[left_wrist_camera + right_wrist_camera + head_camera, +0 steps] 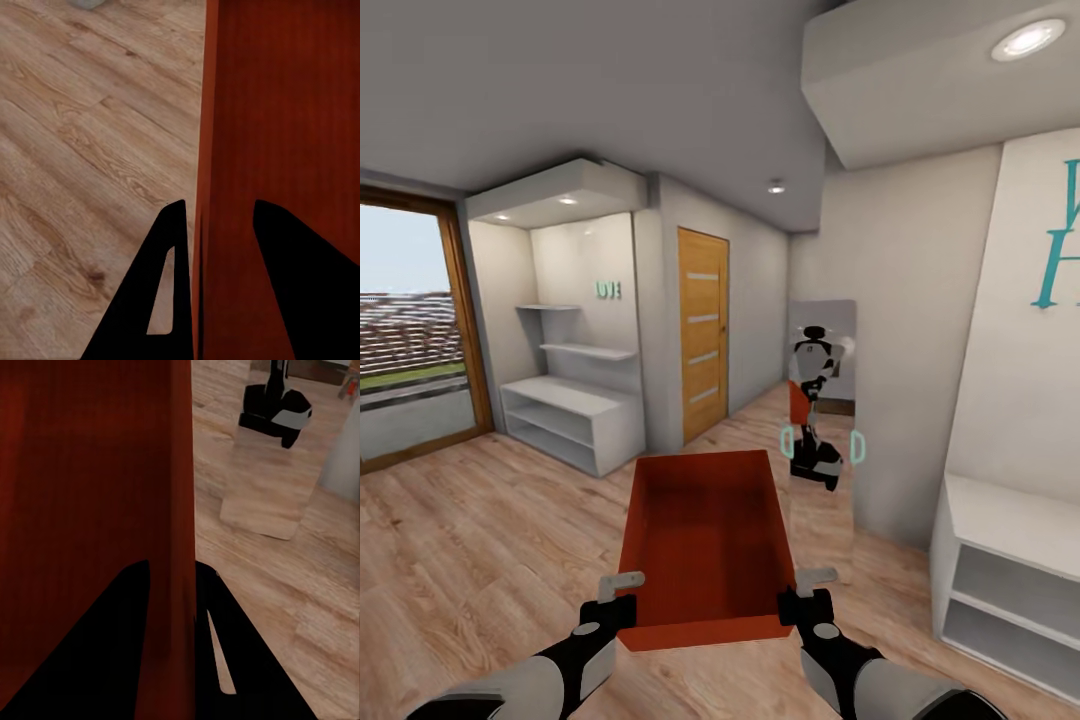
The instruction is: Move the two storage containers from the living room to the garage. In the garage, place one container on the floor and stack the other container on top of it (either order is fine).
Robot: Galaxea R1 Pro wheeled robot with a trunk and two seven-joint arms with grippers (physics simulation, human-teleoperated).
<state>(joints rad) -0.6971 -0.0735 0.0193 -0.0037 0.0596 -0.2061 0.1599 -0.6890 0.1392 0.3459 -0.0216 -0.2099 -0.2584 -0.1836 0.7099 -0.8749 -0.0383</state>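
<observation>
One orange-red storage container [705, 540], open-topped and empty, hangs in front of me above the light wood plank floor [490, 540]. My left gripper [622, 600] is shut on its left wall near the close corner, and my right gripper [800, 595] is shut on its right wall. In the left wrist view the container wall [285, 112] runs between the fingers of the left gripper [217, 206]. The right wrist view has the container wall [97, 457] pinched by the right gripper [172, 566]. The garage is out of view.
A tall mirror [822, 400] straight ahead reflects me and the container. A wooden door [703, 330] stands left of it. White shelving [570, 420] sits at the left, near a wood-framed glass door [410, 330]. A white low cabinet [1000, 580] stands close at the right.
</observation>
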